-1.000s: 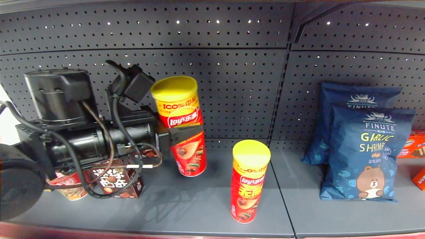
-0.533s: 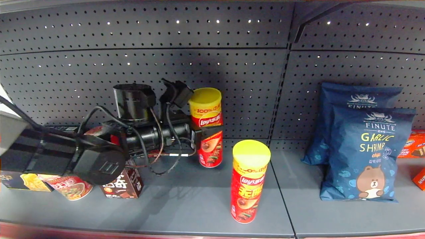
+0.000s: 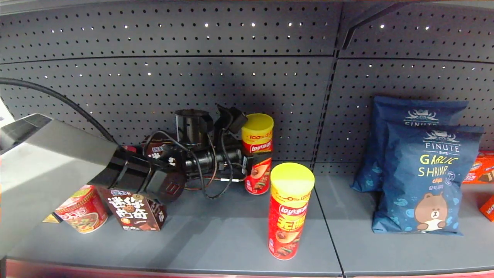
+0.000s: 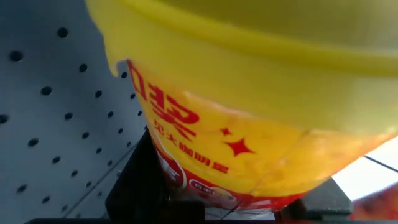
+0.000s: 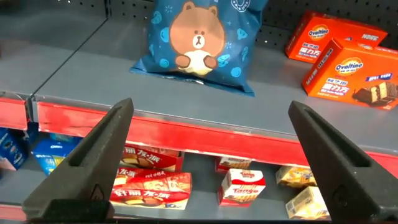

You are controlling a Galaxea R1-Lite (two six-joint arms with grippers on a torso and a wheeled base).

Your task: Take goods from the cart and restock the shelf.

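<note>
Found the left gripper deep over the grey metal shelf, close to the dark perforated back panel. Recorded its fingers closed around the middle of a red cylindrical cardboard chips can with a yellow plastic lid, upright, near the back panel. Could not tell contact between the base of this held chips can and the shelf. Confirmed in the left wrist view the held chips can close against the camera, with the back panel beside it.

Logged a second red chips can with a yellow lid standing upright on the shelf, nearer the front edge, just right of the held one and apart from it. Logged two dark blue snack bags, one before the other, on the right shelf section, and orange cartons at the far right. Logged a red noodle cup and a brown rectangular carton at the left, beneath the left arm.

Found the right gripper low, before the red front edge of the shelf, its fingers spread wide with nothing between them. Noted beyond it a blue bag with a bear print, two orange cartons, and packaged goods on a lower shelf.
</note>
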